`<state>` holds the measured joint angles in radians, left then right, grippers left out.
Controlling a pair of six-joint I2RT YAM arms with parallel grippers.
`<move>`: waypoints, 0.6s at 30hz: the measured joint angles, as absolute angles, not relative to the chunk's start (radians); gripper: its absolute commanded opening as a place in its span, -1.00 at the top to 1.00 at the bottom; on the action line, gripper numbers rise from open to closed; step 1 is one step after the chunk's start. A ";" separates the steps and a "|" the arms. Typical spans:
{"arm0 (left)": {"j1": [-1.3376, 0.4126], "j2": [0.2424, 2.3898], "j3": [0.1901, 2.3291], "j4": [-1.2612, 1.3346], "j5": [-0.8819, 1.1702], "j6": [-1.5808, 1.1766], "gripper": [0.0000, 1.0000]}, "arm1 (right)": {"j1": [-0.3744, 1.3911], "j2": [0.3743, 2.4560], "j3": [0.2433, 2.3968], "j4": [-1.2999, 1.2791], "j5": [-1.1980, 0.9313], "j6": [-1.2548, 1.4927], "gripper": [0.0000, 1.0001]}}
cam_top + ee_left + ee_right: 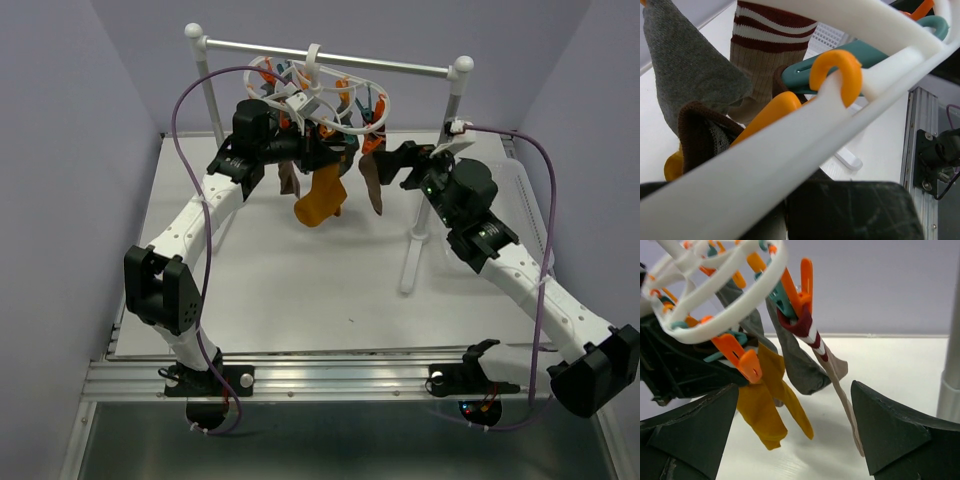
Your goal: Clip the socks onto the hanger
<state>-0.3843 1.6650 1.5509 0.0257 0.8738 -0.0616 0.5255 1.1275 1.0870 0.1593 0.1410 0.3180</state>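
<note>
The white oval hanger (pixel 322 92) hangs by its hook from the crossbar, with orange and teal clips round its ring. Several socks dangle from it: a mustard sock (pixel 320 202), a dark brown one (pixel 289 178) and a striped one (pixel 371 186). My left gripper (pixel 305 140) is shut just below the hanger's ring (pixel 790 150), and only one black finger (pixel 850 212) shows. The grey sock (pixel 690 65) and striped sock (pixel 765 45) hang just beyond. My right gripper (pixel 792 435) stands open just right of the striped sock (pixel 826 357) in its orange clip (pixel 801 285), holding nothing.
A white two-post rack with a metal crossbar (pixel 330 57) carries the hanger. Its right post (pixel 415 235) stands beside my right arm and shows at the edge of the right wrist view (pixel 952 340). Purple walls close in the white table (pixel 300 290).
</note>
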 measured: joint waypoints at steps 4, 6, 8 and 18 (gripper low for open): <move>-0.384 1.665 1.551 0.026 0.874 -0.061 1.00 | 0.525 1.190 1.090 0.136 0.151 0.318 -1.00; -0.384 1.665 1.551 0.026 0.874 -0.061 1.00 | 0.525 1.213 1.091 0.137 0.175 0.319 -1.00; -0.384 1.665 1.551 0.026 0.874 -0.061 1.00 | 0.525 1.224 1.091 0.142 0.202 0.322 -1.00; -0.384 1.665 1.551 0.026 0.874 -0.061 1.00 | 0.525 1.234 1.096 0.255 0.244 0.352 -1.00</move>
